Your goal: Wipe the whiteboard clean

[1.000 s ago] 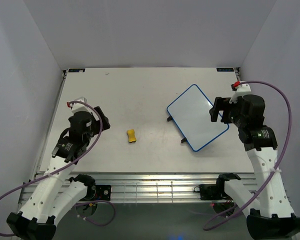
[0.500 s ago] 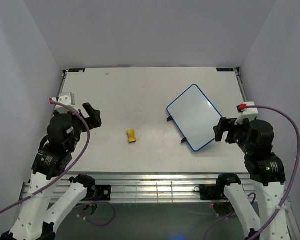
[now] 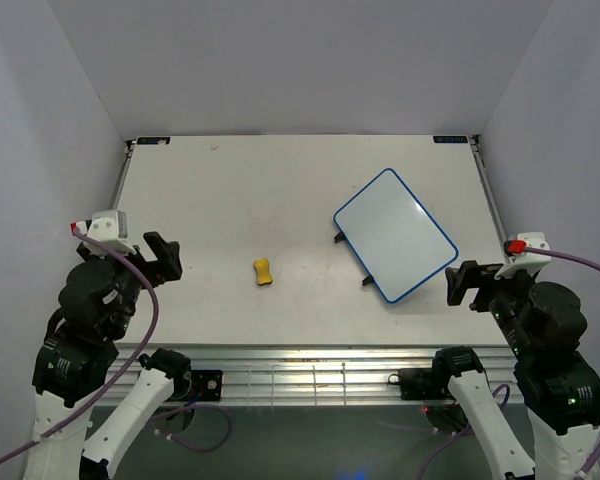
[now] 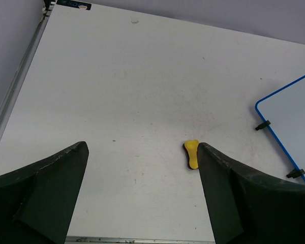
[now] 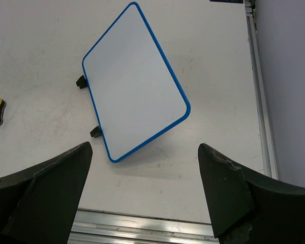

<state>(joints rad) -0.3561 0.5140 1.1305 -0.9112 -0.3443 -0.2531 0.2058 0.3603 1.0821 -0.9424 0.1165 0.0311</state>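
Both arms are pulling back toward their bases at the near edge of the bench (image 3: pixel 250 190). A second ago the right claw (image 3: pixel 467 283) was hanging over the right rim of the whiteboard (image 3: pixel 395 233). Now it is hovering clear of the board, which is lying ahead of it and a little to its left, well apart from its fingers. The left claw (image 3: pixel 162 257) is retreating in the same way, leaving the small yellow eraser (image 3: pixel 264 272) on the bench ahead of it, off toward its right finger and untouched. Both claws are standing spread wide and are carrying nothing.

The whiteboard itself is not shifting during this second; it is resting at the same angle, its two black feet showing along its left edge. In the right wrist view its face is reading plain white inside the blue rim, with no handwriting showing, though a faint smear might be too slight to make out here.

Taken together, the wiping appears to be finished, and the arms seem to be withdrawing to rest rather than lining up another stroke.
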